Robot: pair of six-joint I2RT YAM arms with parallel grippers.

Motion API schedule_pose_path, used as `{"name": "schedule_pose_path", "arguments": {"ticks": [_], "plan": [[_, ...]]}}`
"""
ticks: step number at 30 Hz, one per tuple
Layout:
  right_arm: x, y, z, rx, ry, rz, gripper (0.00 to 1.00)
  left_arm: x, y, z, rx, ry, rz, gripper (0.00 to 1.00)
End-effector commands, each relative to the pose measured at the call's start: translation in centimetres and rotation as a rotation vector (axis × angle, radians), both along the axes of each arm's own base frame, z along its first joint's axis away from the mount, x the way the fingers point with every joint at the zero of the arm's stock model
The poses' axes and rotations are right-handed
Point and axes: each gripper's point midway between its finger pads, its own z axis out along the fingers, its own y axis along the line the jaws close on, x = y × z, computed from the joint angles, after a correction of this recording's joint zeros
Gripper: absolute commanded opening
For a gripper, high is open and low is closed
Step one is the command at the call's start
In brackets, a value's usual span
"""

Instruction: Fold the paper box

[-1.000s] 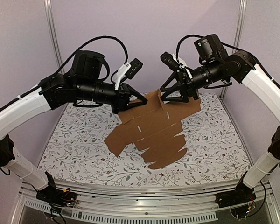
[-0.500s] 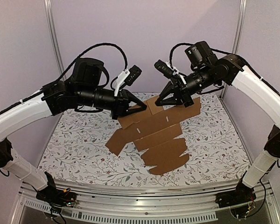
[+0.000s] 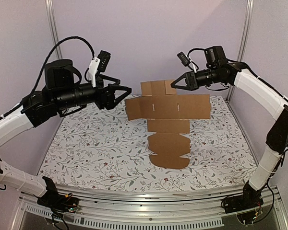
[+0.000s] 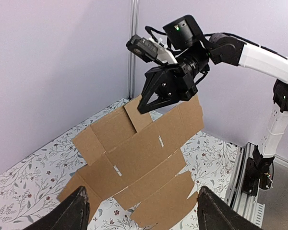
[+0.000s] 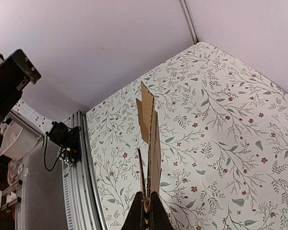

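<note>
Since a moment ago the left gripper has let go of the paper box and drawn back to the left, its jaws now spread wide and clear of the sheet's left edge, while the right gripper has swung the sheet round so that it hangs squarely facing the top camera. That right gripper is clamped on one of the small top flaps, and the box dangles from it as one flat, unfolded sheet above the far middle of the table: a wide band of panels with two slots, narrower panels below, and a notched tab lowest. Whether that tab touches the floral cloth I cannot tell. From the left wrist, the two dark fingers frame the lower corners of the view with the sheet hanging beyond them, and the right gripper's black body covers part of the top flap. From the right wrist the box is seen edge-on, a thin brown strip rising out of the pinched fingertips and hiding a narrow line of cloth. Grey metal posts stand at the back corners against the lilac wall, and an aluminium rail runs along the near edge between the arm bases.
</note>
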Motion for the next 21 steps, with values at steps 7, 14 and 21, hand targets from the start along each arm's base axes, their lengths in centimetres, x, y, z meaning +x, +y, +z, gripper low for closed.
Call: {"name": "schedule_pose_path", "arguments": {"ticks": [7,14,21], "plan": [[9.4,-6.3,-9.2,0.169,0.396,-0.303,0.00,1.7,1.3,-8.8,0.018,0.192,0.156,0.76],[9.0,-8.9,-15.9,0.166,0.526,-0.323,0.00,0.7,-0.7,-12.1,-0.092,0.279,0.073,0.75],[5.7,-9.2,-19.3,0.138,0.493,-0.252,0.00,4.0,-0.4,-19.9,-0.033,0.441,0.295,0.76]]}}
